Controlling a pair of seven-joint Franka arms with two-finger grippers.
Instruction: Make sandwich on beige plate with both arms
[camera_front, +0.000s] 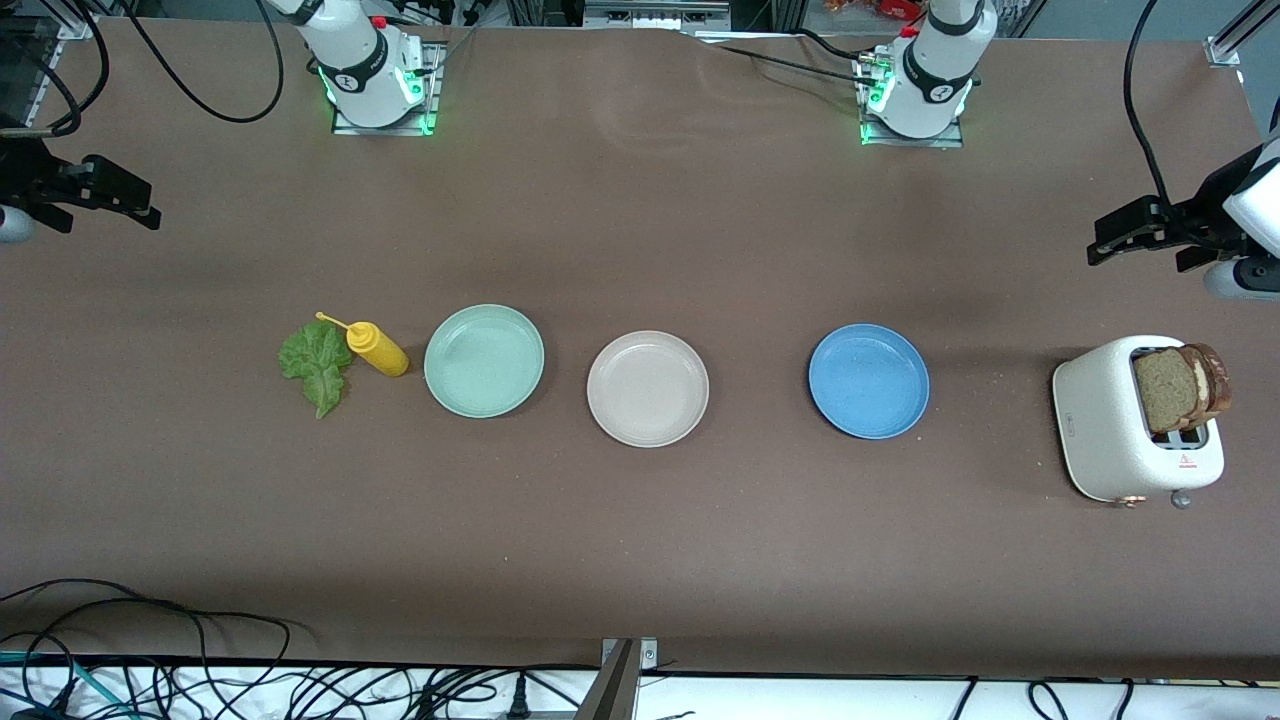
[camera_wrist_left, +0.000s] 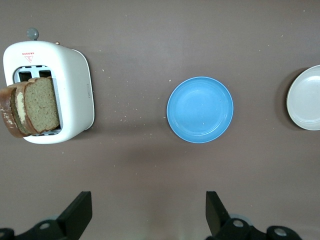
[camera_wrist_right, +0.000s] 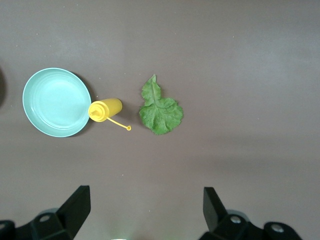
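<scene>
both grippers hang over the brown table with their fingers spread wide apart and nothing between them. left gripper (camera_wrist_left: 149, 212) is up over the left arm's end of the table, above the bare cloth near the toaster (camera_front: 1120, 420); in the front view its arm is cut off by the frame edge. right gripper (camera_wrist_right: 145, 210) is over the right arm's end, also partly cut off at the edge in the front view.

2 slices of bread (camera_front: 1180, 387), brown and speckled with darker crusts, stand in the slots of the white rounded toaster, their lower parts hidden inside it. 3 round shallow plates sit in a row along the middle: the matte beige plate (camera_front: 648, 388) between the mint-green plate (camera_front: 484, 360) and the blue plate (camera_front: 868, 381), each well apart. all 3 hold nothing.

a ruffled green lettuce leaf (camera_front: 316, 365) lies flat toward the right arm's end, touching or just beside a yellow squeeze bottle (camera_front: 374, 347) with its small cap hanging off on a thin strap; the bottle stands just beside the mint-green plate.
</scene>
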